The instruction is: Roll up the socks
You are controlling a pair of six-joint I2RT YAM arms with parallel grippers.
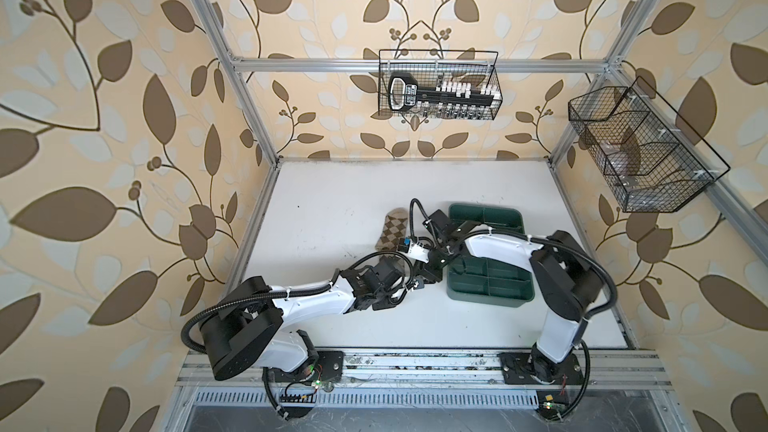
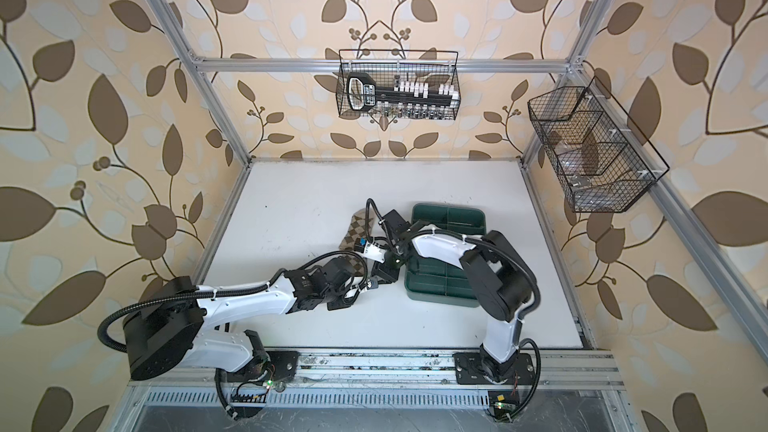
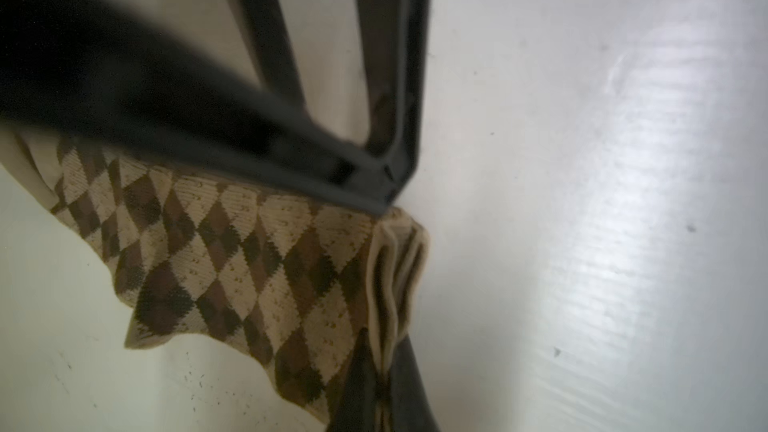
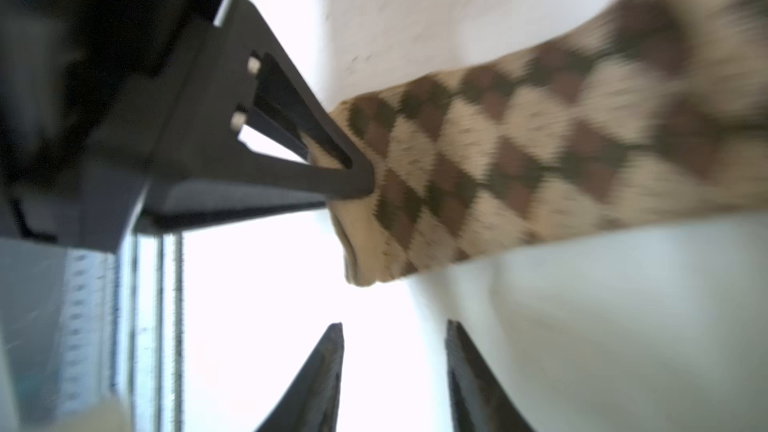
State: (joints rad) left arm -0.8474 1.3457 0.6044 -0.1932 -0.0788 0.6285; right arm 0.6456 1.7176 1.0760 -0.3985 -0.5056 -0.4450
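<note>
**One pinch held the whole fold**

The argyle sock point(image 1: 390, 229) lay mid-frame on the desk point(image 1: 324, 201), left of the green tray point(image 1: 490, 302). The left hand point(image 3: 386, 197) was clamped on its folded end. The right hand point(image 4: 395, 326) gaped empty just beside it. To my eye, one tug could spill the layers or drag the sock.

A white counter point(image 1: 332, 209) carries a tan argyle sock point(image 1: 392, 229) near its middle, plain tan end toward the back edge, near end hidden under the arms. Just beside it, toward the right edge, lies a green divided tray point(image 1: 490, 300). The left arm point(image 1: 316, 297) reaches in from the front left corner. The right arm point(image 1: 498, 243) reaches from the front right, crossing above the tray. One wire basket point(image 1: 478, 112) on the back rail holds a black tool set point(image 1: 440, 95); another basket point(image 1: 648, 184) hangs at the right.
</note>
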